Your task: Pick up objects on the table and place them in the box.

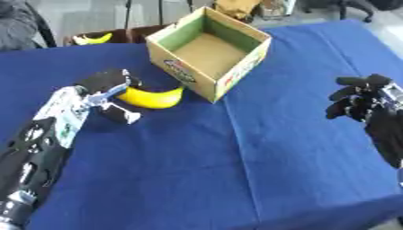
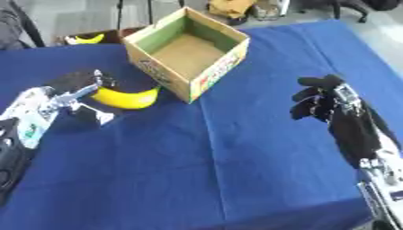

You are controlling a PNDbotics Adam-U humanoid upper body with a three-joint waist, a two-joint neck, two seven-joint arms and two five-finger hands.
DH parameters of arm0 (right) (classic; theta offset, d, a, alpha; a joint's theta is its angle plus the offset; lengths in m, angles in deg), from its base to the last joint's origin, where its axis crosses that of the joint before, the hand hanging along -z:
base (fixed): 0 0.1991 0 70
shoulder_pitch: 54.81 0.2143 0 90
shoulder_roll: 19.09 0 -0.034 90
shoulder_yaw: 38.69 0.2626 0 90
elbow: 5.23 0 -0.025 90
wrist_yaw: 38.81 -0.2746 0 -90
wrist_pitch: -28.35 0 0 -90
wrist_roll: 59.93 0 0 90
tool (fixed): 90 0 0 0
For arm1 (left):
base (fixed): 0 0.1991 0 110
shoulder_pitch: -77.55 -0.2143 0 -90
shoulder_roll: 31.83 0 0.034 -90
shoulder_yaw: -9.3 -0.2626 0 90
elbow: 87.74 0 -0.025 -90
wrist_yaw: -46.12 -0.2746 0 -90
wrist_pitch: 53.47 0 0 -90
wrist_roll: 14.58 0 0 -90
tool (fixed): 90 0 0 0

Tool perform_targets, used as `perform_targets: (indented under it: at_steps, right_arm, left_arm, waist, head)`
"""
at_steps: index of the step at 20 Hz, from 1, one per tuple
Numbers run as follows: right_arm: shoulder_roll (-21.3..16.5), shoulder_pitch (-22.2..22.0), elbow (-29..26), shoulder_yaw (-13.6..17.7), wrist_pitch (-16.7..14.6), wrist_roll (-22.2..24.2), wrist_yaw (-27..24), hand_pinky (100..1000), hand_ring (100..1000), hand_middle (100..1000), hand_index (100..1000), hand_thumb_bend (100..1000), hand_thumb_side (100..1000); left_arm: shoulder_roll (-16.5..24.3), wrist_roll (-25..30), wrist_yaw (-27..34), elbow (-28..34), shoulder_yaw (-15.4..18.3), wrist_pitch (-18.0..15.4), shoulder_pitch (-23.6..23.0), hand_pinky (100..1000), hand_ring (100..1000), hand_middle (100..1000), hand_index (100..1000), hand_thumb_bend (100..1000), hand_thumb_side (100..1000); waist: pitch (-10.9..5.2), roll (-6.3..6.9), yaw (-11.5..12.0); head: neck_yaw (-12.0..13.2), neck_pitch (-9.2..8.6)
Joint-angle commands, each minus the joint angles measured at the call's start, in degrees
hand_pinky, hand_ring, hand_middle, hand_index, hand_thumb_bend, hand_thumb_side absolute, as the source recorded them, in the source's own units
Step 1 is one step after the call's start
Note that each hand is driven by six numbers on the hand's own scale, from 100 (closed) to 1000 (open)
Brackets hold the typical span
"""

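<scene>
Table cover [image 1: 236, 148]: blue cloth, matt, few soft creases.
Box [image 1: 206, 49]: brown cardboard, matt inside; outer walls w/ printed paper, slight sheen.
Banana [image 1: 151, 97]: yellow peel, smooth, faint gloss.
Left hand [image 1: 106, 96]: silver metal parts, shiny, w/ black matt plastic; forearm black, silver joints, white label-like patch.
Right hand [image 2: 319, 101]: black, matt, looks like plastic or rubber; metal bits at wrist.

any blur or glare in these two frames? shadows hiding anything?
Left eye view: soft all over, print on the box unreadable, no glare. Right eye view: equally soft; left hand casts a dark patch by the banana; fingers of the right hand merge into black.
</scene>
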Motion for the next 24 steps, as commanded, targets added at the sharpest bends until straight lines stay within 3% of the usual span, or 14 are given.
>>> perform_targets:
  at_steps: [1, 7, 13, 19, 24]
  right_arm:
    - [-1.27, 0.45, -0.84, 0.4, -0.16, 0.17, -0.09, 585, 570, 589, 812, 100, 1000]
    - [-1.49, 0.74, -0.9, -0.08, -0.05, 0.67, -0.14, 586, 570, 589, 812, 100, 1000]
    - [-1.67, 2.79, -1.21, -1.47, 0.25, 2.11, -0.43, 586, 571, 589, 813, 100, 1000]
    - [-1.27, 5.43, -1.46, -2.95, 0.66, 3.66, -0.62, 587, 571, 588, 813, 100, 1000]
    - [-0.72, 7.96, -1.62, -4.78, 0.97, 5.56, -0.19, 586, 571, 587, 813, 100, 1000]
  left_arm:
    - [2.7, -0.1, 1.98, 2.24, 1.04, 0.68, 1.38, 611, 576, 528, 640, 100, 255]
    - [5.48, -1.29, 4.15, 3.28, 2.09, 1.82, 3.27, 609, 575, 525, 638, 100, 259]
    - [7.92, -3.5, 6.81, 2.72, 3.79, 3.69, 5.75, 602, 574, 522, 632, 100, 270]
    - [9.81, -5.7, 7.49, 1.16, 4.91, 4.49, 8.16, 603, 575, 523, 632, 100, 273]
    - [10.6, -7.23, 6.52, -0.86, 5.8, 4.17, 9.23, 605, 577, 524, 634, 100, 269]
  waist:
    - [-1.07, -0.08, -0.2]
    - [-1.08, 0.34, -1.35]
    - [-0.45, 1.33, -4.44]
    - [0.77, 2.67, -9.18]
    - [1.99, 4.42, -14.74]
  head:
    - [-0.14, -0.18]
    - [0.46, -0.29]
    - [2.48, -1.5]
    - [7.21, -3.78]
    - [12.23, -6.18]
